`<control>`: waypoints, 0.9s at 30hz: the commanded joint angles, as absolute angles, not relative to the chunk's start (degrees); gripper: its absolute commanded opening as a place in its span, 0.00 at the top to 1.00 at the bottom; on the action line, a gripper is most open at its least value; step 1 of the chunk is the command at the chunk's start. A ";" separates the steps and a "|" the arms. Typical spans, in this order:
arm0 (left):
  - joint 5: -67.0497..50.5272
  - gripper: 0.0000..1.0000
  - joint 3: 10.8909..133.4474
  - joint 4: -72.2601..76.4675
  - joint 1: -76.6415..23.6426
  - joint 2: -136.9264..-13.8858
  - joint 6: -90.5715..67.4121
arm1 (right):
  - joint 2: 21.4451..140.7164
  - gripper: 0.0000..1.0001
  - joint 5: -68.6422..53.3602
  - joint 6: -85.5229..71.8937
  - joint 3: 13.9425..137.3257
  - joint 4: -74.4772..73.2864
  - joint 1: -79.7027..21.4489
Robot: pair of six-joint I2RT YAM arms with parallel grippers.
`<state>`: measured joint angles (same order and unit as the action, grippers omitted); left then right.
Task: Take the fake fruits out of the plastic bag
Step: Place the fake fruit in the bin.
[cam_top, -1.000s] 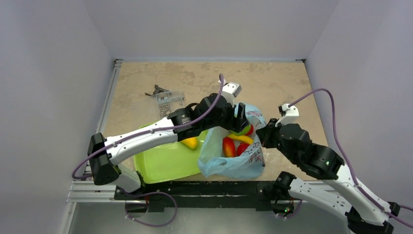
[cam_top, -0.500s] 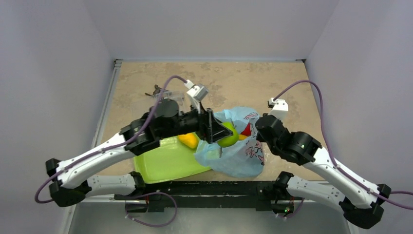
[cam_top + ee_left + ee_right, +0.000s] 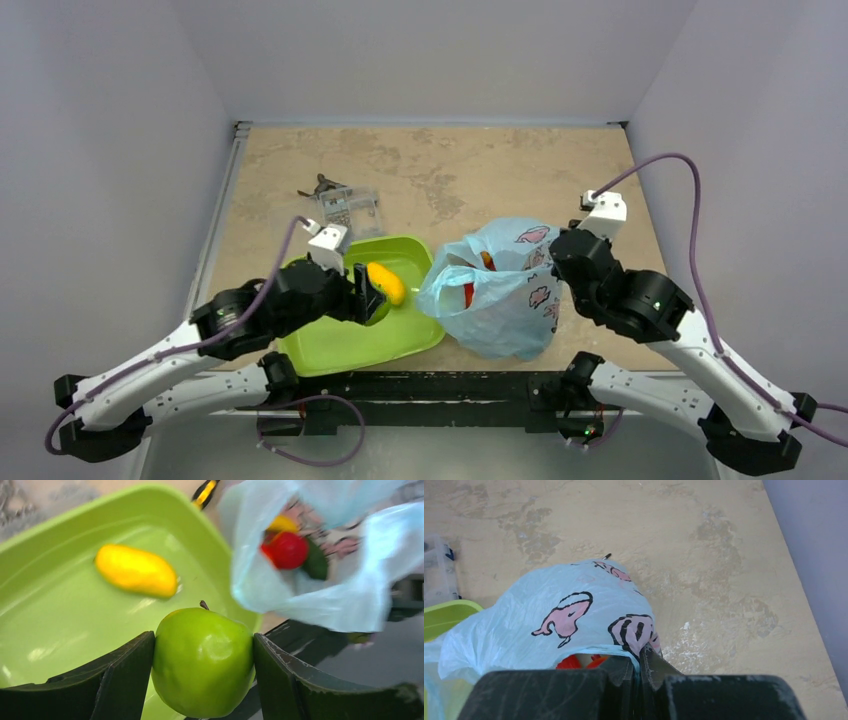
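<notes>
Notably, the left tool hung over the green tray, jaws set wide around the green apple. The right tool, right of the tray, was pinched tight on the plastic bag at its rim. A red fruit and others lay inside.

Risks:
- The glossy apple, if let go from height, might roll into the yellow oval fruit or bounce over the tray's rim.
- The thin film might slip from the pinch, collapsing the bag's mouth.
</notes>
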<state>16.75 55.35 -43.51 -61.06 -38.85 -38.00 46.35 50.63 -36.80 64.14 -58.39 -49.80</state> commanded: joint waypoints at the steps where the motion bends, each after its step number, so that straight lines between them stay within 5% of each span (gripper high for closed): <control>1: 21.99 1.00 47.66 -45.06 -60.73 -42.04 -42.48 | 43.36 1.00 51.09 -34.42 68.49 -58.80 -49.66; 15: 15.86 1.00 47.54 -27.29 -60.29 -67.13 -44.16 | 38.82 1.00 39.69 -26.69 70.24 -52.51 -49.66; 23: 13.69 0.10 45.72 -27.57 -60.25 -64.49 -44.54 | 37.98 1.00 23.68 -24.55 66.21 -52.22 -49.66; 24: 12.60 0.02 46.25 -27.98 -60.21 -62.69 -43.55 | 38.30 1.00 23.13 -25.18 65.66 -52.98 -49.66; 27: 10.04 0.00 51.92 -32.01 -60.21 -60.18 -39.59 | 38.50 1.00 20.33 -26.71 64.52 -53.97 -49.66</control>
<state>13.50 45.45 -30.79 -60.49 -64.84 -43.66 38.00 27.27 -26.37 65.89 -54.50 -49.80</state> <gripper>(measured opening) 0.993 0.003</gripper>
